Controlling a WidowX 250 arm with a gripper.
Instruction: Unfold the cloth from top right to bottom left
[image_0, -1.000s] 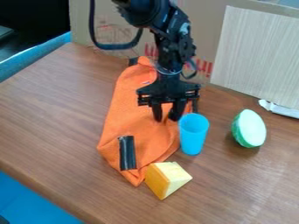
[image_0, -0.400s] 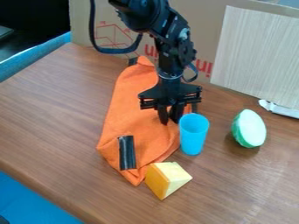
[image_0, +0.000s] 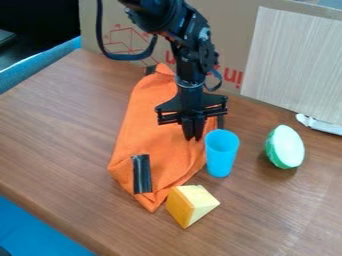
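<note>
Gripper (image_0: 194, 138) pinches the orange cloth (image_0: 152, 130), narrowed near its right edge; blue cup (image_0: 221, 154) stands just beside.

a robot arm (image_0: 192, 56) over a table (image_0: 60, 130) backed with cardboard (image_0: 234, 30) suggests a lab.

Black robot hand (image_0: 194, 138) over orange cloth (image_0: 157, 135), blue cup (image_0: 221, 154) beside, yellow wedge (image_0: 192, 205), green-and-white half-round (image_0: 285, 147)

That black arm (image_0: 189, 52) has chunky joints and a small pale mark (image_0: 204, 34). A dark cable (image_0: 127, 56) loops off it, and the black gripper (image_0: 194, 138) has a broad crosspiece and slim fingers.
</note>
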